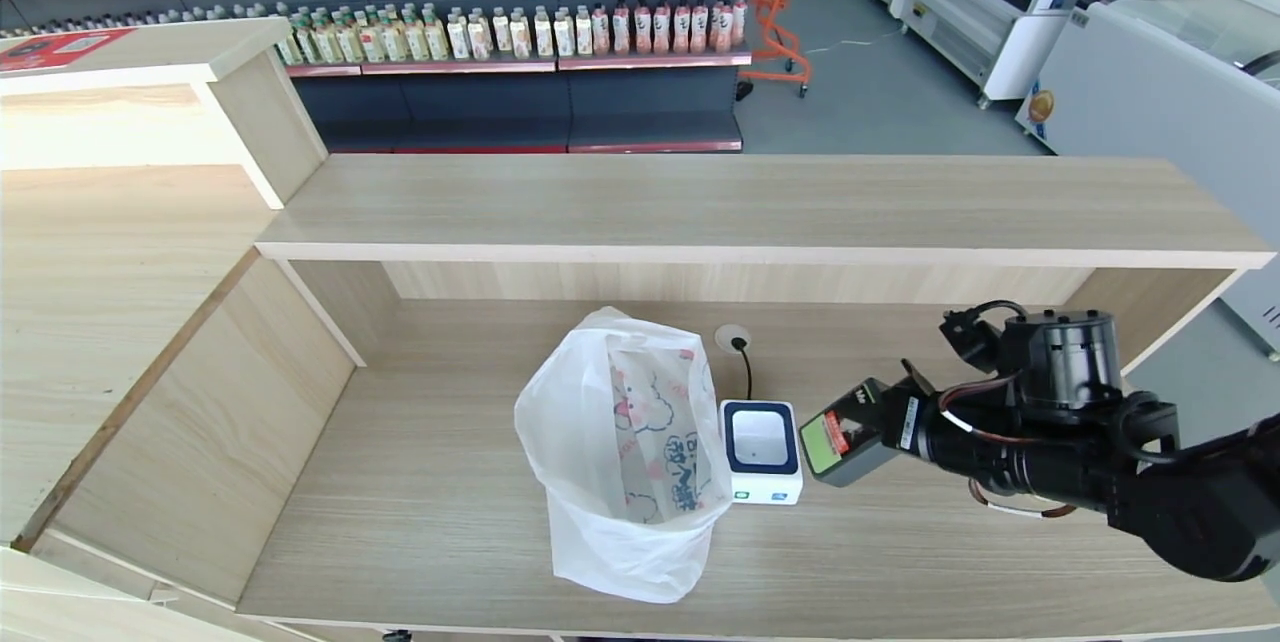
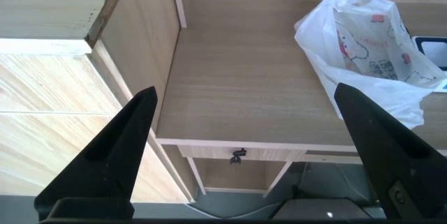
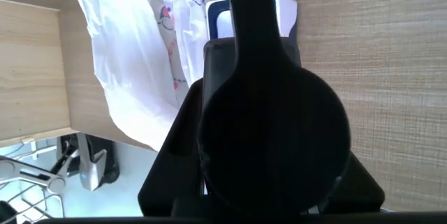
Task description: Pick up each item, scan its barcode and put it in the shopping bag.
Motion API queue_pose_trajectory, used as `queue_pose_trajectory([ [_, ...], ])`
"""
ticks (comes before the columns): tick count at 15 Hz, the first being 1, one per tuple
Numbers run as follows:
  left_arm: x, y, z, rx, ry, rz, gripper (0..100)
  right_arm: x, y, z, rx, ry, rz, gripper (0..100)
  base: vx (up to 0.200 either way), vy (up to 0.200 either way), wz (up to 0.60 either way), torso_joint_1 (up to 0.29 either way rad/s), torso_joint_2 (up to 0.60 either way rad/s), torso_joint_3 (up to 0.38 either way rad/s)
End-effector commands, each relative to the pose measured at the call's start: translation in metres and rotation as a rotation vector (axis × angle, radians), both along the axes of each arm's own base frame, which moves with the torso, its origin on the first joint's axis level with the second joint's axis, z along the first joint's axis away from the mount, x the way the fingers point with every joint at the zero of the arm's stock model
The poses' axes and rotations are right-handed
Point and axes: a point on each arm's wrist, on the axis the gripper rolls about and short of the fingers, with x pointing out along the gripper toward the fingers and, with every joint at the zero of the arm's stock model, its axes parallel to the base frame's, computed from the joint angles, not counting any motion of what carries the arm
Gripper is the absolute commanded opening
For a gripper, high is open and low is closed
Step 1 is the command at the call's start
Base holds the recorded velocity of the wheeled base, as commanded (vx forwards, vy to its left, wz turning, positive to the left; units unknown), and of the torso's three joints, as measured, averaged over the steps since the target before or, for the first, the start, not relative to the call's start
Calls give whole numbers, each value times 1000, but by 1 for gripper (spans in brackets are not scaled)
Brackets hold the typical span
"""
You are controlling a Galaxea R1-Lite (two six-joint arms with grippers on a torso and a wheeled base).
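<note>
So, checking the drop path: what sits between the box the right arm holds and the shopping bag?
The white scanner stands on the counter between box and bag, as the head view shows.

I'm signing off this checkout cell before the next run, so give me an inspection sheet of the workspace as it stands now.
Surface: pale wood-grain counter, no spills seen.
Job's things: white plastic shopping bag upright, cartoon print on it; white box scanner with dark window beside it; dark box with green-and-red label held next to the scanner.
Clutter: nothing seen.
Grippers: right gripper shut on the dark box; left gripper open, above the counter's near edge.
Cables: black scanner cable runs to a round grommet.
Surroundings: shelves of bottles, white freezers.
</note>
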Motion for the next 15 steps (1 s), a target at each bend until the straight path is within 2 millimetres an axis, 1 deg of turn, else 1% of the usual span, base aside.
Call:
queue_pose_trajectory([
  [1,0,0,0,0,2,2,100,8,11,-18,-11,30,24,0,0,0,0,0,0,0],
  [4,0,0,0,0,2,0,100,16,20,-32,-47,-7,70,0,0,0,0,0,0,0],
  [8,0,0,0,0,2,2,100,33,30,-54,-114,-56,121,0,0,0,0,0,0,0],
  [12,0,0,0,0,2,0,100,42,35,-54,-121,-79,132,0,0,0,0,0,0,0],
  [15,0,0,0,0,2,0,100,43,41,-53,-113,-88,147,0,0,0,0,0,0,0],
])
